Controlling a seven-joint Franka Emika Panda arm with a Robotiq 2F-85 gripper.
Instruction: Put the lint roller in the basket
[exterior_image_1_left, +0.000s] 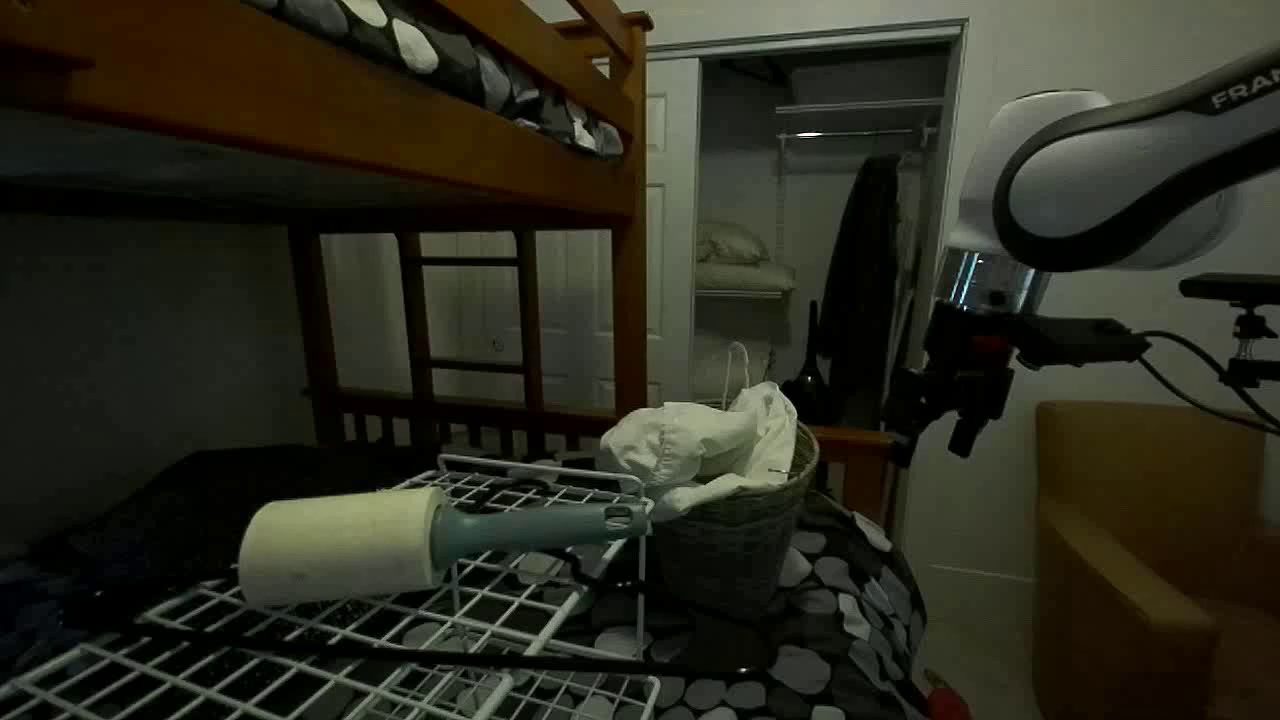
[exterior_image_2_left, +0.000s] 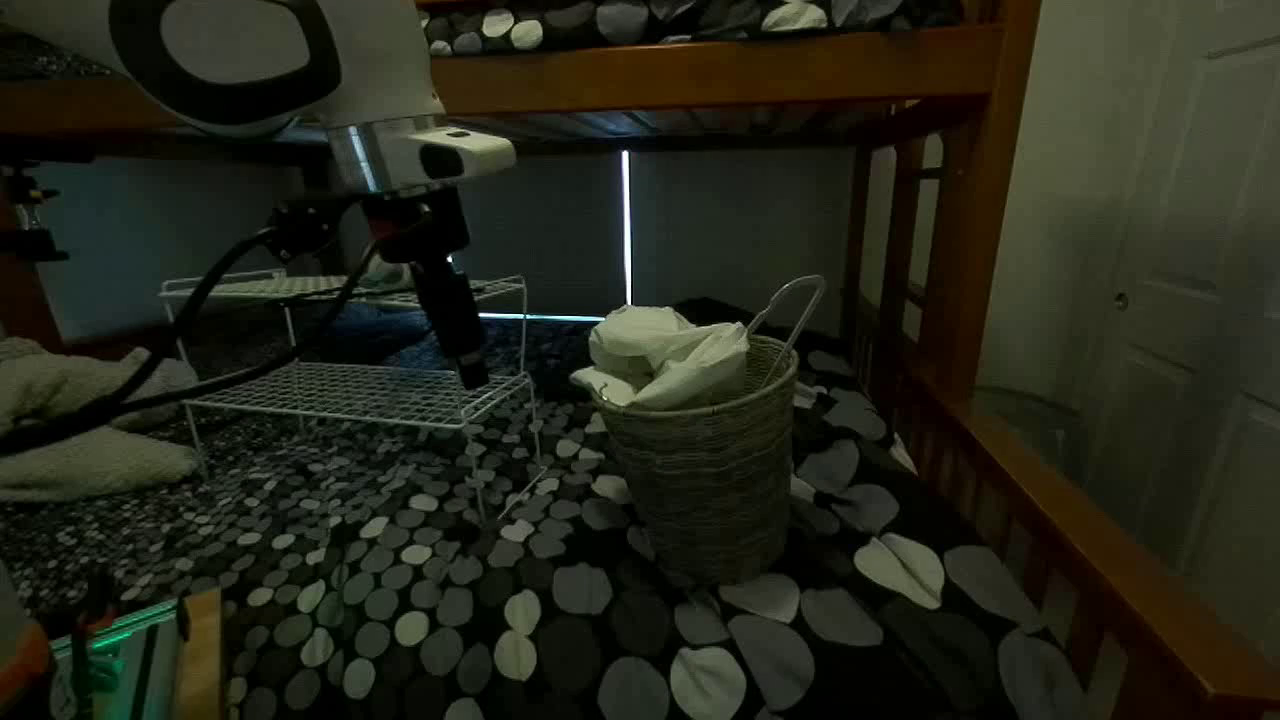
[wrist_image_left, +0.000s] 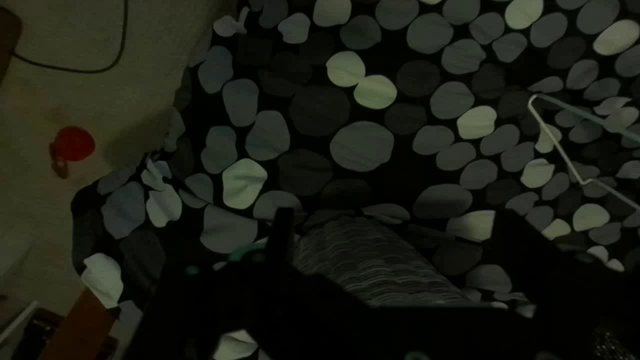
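Observation:
The lint roller (exterior_image_1_left: 345, 548), a white roll with a teal handle, lies on its side on the white wire rack. In an exterior view it shows only in part behind the arm (exterior_image_2_left: 392, 270). The woven basket (exterior_image_1_left: 735, 560) stands upright on the bed beside the rack; it also shows in an exterior view (exterior_image_2_left: 705, 480) and in the wrist view (wrist_image_left: 367, 260). My gripper (exterior_image_1_left: 932, 448) hangs in the air, pointing down, apart from roller and basket. In the wrist view its dark fingers (wrist_image_left: 392, 217) are spread with nothing between them. It also shows in an exterior view (exterior_image_2_left: 474, 378).
White cloth (exterior_image_2_left: 665, 355) and a wire hanger (exterior_image_2_left: 800, 300) stick up out of the basket. The wire rack (exterior_image_2_left: 340, 392) has two levels. The bunk bed's rail (exterior_image_2_left: 1120, 560) and upper bunk (exterior_image_1_left: 330, 120) bound the space. A fleecy blanket (exterior_image_2_left: 90, 440) lies beside the rack.

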